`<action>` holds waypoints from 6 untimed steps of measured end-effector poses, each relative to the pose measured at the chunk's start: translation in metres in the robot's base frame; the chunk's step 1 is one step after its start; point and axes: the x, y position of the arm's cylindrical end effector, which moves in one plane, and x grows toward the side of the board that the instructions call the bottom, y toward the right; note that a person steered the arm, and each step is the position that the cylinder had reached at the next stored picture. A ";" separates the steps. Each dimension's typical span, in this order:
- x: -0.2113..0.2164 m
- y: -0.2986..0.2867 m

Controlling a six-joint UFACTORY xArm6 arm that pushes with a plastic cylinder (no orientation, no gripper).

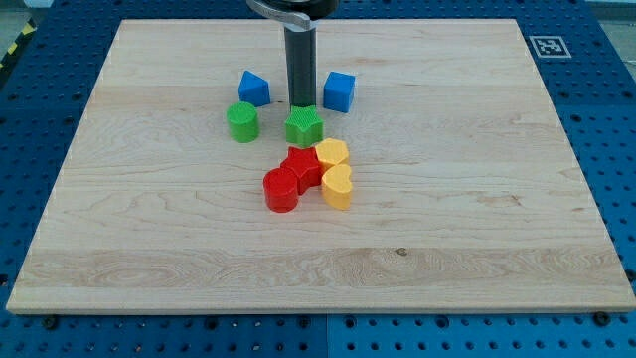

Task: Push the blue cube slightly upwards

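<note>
The blue cube (339, 91) sits near the view's top centre on the wooden board (149, 229). My tip (301, 105) stands just left of it, a small gap away, right behind the green star-shaped block (304, 127). A second blue block (253, 88), wedge-like, lies further left. The rod comes down from the view's top edge.
A green cylinder (241, 121) sits below the blue wedge. Below the green star is a tight cluster: a red block (302, 166), a red cylinder (281, 189), and a yellow hexagonal block and a yellow heart-like block (331, 153) (338, 186). A marker tag (550, 46) sits at the top right.
</note>
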 end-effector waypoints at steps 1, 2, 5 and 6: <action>-0.011 0.004; -0.019 0.016; 0.005 0.019; -0.009 0.053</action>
